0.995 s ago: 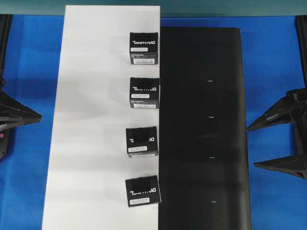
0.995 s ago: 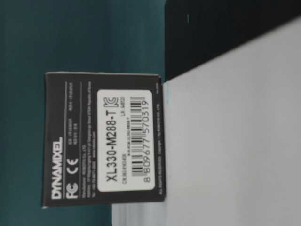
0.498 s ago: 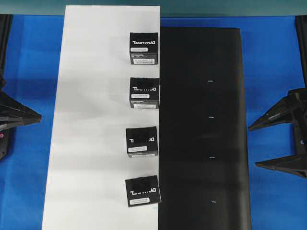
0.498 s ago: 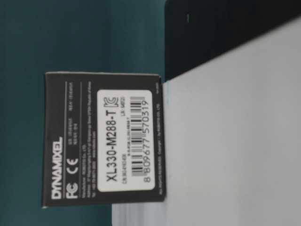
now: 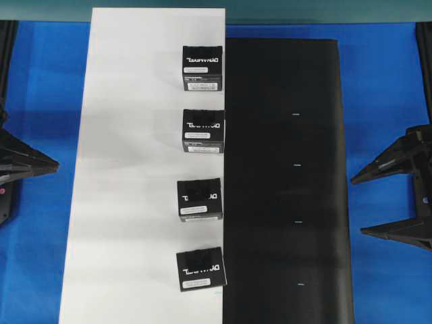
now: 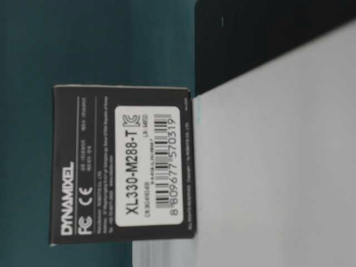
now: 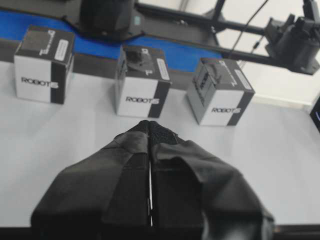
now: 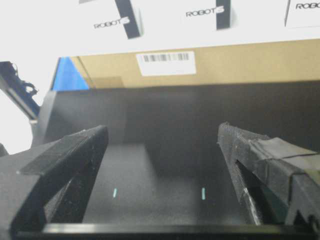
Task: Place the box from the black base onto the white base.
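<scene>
Several black boxes stand in a row along the right edge of the white base (image 5: 135, 169); the nearest one (image 5: 201, 268) shows its white label. The black base (image 5: 283, 169) carries no box, only tiny pale tick marks. My left gripper (image 5: 57, 163) is shut and empty, over the blue table left of the white base. In the left wrist view its shut fingertips (image 7: 150, 123) point at three boxes, the middle one (image 7: 141, 82) straight ahead. My right gripper (image 5: 356, 206) stands open and empty beside the black base's right edge. In the right wrist view the open gripper (image 8: 162, 130) frames the black base (image 8: 165, 170).
The blue table (image 5: 385, 81) surrounds both bases. In the table-level view one box (image 6: 122, 164) fills the foreground on the white base (image 6: 278, 167), with the black base (image 6: 250, 44) beside it. A brown cardboard edge with a barcode label (image 8: 166, 63) shows beyond the black base.
My right gripper has drifted slightly to the right, away from the black base, still open. The boxes and my left gripper have not moved.
</scene>
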